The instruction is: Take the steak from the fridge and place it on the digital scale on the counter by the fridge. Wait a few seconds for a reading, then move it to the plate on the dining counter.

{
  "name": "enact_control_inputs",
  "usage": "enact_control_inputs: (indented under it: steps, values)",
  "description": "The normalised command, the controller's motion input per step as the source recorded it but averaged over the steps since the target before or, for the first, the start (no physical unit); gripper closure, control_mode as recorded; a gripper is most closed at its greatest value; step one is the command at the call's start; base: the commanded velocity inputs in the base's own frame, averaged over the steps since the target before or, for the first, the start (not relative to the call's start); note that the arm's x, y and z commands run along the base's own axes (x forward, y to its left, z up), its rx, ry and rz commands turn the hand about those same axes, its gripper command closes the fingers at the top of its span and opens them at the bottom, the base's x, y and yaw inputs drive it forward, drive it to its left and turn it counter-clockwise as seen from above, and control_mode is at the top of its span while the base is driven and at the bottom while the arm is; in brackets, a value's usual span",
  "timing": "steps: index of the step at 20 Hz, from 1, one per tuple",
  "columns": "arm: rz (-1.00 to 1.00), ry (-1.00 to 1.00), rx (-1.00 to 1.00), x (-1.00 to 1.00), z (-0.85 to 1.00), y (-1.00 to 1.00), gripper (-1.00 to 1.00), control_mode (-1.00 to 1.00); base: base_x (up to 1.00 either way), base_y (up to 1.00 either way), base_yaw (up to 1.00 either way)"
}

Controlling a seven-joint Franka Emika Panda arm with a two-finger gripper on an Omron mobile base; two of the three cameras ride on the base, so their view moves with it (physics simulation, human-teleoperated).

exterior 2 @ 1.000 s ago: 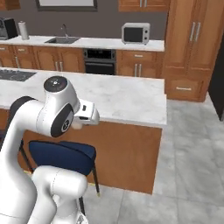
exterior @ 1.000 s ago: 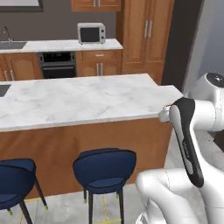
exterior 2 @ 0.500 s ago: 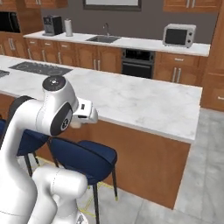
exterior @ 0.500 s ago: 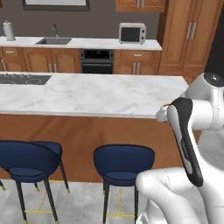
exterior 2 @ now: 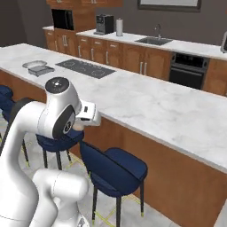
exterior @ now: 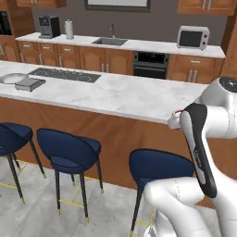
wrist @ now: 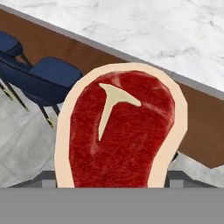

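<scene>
The hand (wrist: pixel 114 186) was closed on the steak (wrist: pixel 120 131), which stood up in its grip just short of the near edge of the marble surface (exterior: pixel 115 95). The plate (exterior: pixel 11 78) lay well off to the left along that surface, beside a flat grey slab (exterior: pixel 30 84), so the carry had to run leftward.

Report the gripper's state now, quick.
Gripper: shut on the steak, held in front of the dining counter.
</scene>
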Motion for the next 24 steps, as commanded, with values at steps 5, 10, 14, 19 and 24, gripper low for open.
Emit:
enact_control_inputs:
  steps: [5,10,14,19,24]
  values:
    - [0.00,0.00,0.00,0.00,0.00,0.00,1.00,1.00,0.65,0.69,0.40]
    - [0.00,0.00,0.00,0.00,0.00,0.00,1.00,1.00,0.63,0.62,0.15]
    - [0.00,0.00,0.00,0.00,0.00,0.00,1.00,1.00,0.71,0.54,0.02]
    - [0.00,0.00,0.00,0.00,0.00,0.00,1.00,1.00,0.76,0.52,0.00]
    - [0.00,0.00,0.00,0.00,0.00,0.00,1.00,1.00,0.66,0.45,-0.02]
